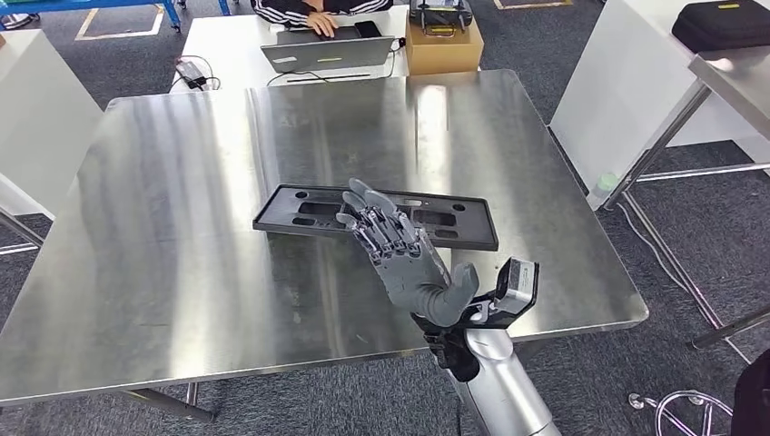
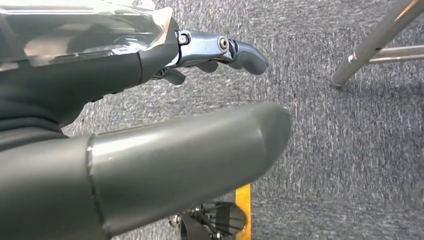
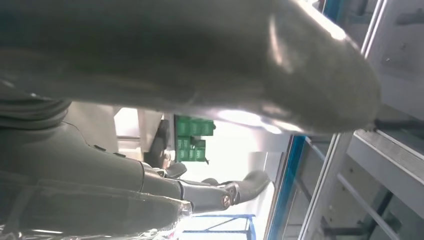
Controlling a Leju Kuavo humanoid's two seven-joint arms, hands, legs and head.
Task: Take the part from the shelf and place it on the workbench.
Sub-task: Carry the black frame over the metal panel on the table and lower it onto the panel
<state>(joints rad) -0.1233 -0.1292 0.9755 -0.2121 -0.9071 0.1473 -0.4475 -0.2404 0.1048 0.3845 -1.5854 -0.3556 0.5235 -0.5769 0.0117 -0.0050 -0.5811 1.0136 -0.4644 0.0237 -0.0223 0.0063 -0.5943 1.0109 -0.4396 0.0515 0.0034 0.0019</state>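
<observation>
The part [image 1: 300, 211], a long flat black plastic panel with cut-outs, lies flat on the steel workbench [image 1: 182, 227] near its middle. My right hand [image 1: 399, 250] reaches in from the front edge, palm side up and fingers spread straight, with the fingertips over the part's near edge; nothing is in its grasp. The right wrist view has the thick thumb [image 3: 200, 75] and straight fingers [image 3: 235, 192] holding nothing. My left hand [image 2: 150, 150] hangs over grey carpet with its fingers [image 2: 235, 50] extended and empty.
Behind the workbench a person works at a laptop [image 1: 327, 53] on a white table [image 1: 227, 45], next to a cardboard box [image 1: 442, 45]. Another steel table [image 1: 726, 73] stands at the right. Metal table legs [image 2: 375, 45] are near my left hand.
</observation>
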